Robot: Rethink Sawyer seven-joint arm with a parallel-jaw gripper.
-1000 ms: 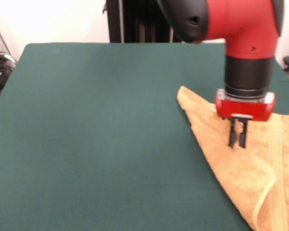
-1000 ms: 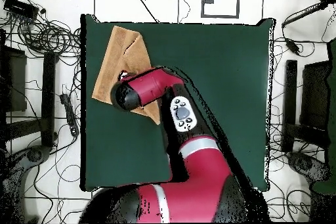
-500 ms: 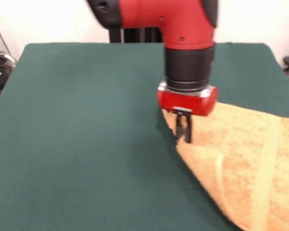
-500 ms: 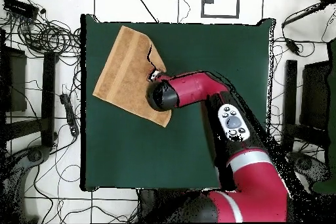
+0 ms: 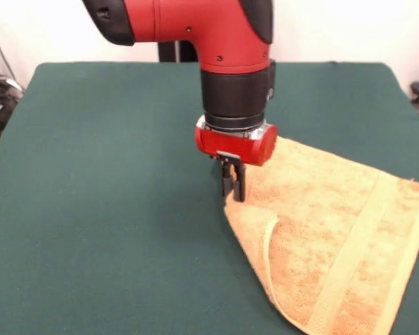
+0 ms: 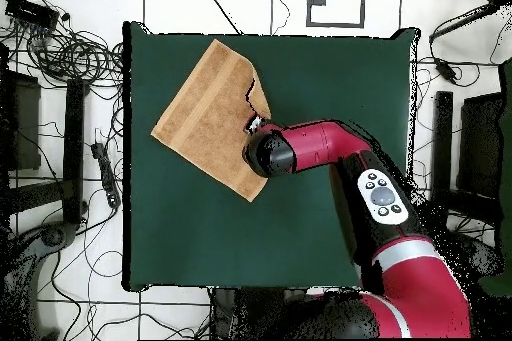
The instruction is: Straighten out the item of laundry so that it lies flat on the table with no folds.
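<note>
The red arm reaches down over the green tabletop (image 5: 98, 209), its pincer (image 5: 233, 183) pinched together on the left corner of the orange towel (image 5: 335, 237). The towel spreads out on the right side of the front view, mostly flat, with a raised crease running just below the pincer and one pale band stripe (image 5: 359, 244) showing.

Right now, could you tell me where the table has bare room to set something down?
In the front view, the table is bare green across its whole left half, from the far edge to the near one, bordered by the hand and the towel's left corner. The far right strip behind the towel is bare too. The near right is crowded, with the towel.
</note>
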